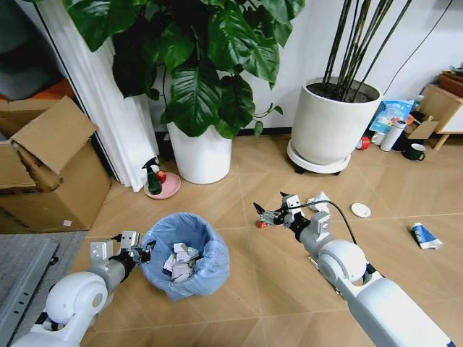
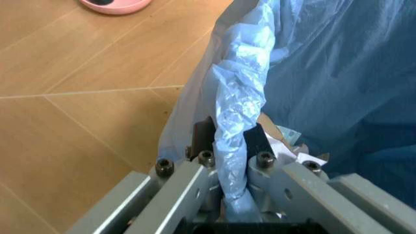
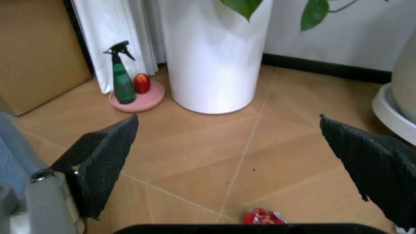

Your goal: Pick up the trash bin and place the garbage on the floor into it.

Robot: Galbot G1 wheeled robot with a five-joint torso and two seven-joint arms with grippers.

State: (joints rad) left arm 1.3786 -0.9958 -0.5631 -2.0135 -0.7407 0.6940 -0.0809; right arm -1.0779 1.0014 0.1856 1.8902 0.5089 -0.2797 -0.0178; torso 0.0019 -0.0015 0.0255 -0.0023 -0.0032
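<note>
The trash bin [image 1: 189, 254], lined with a crinkly light-blue bag [image 2: 312, 73], stands on the floor at lower left with crumpled white papers [image 1: 179, 262] inside. My left gripper [image 1: 142, 251] is shut on its left rim, the bag pinched between the pads [image 2: 229, 141]. Held open, my right gripper [image 1: 265, 215] hovers well above a red wrapper [image 1: 260, 224] on the floor; the right wrist view has that wrapper [image 3: 261, 216] below the spread fingers [image 3: 104, 156]. More garbage lies to the right: a crumpled white paper [image 1: 319, 202], a white disc [image 1: 360, 210] and a blue-white packet [image 1: 427, 236].
Two big white planters [image 1: 203, 153] [image 1: 329, 126] stand at the back. A green spray bottle [image 1: 153, 178] and a red apple sit on a pink dish beside the curtain. Cardboard boxes [image 1: 47, 170] fill the left; a dark mug [image 1: 414, 152] and clutter sit at far right.
</note>
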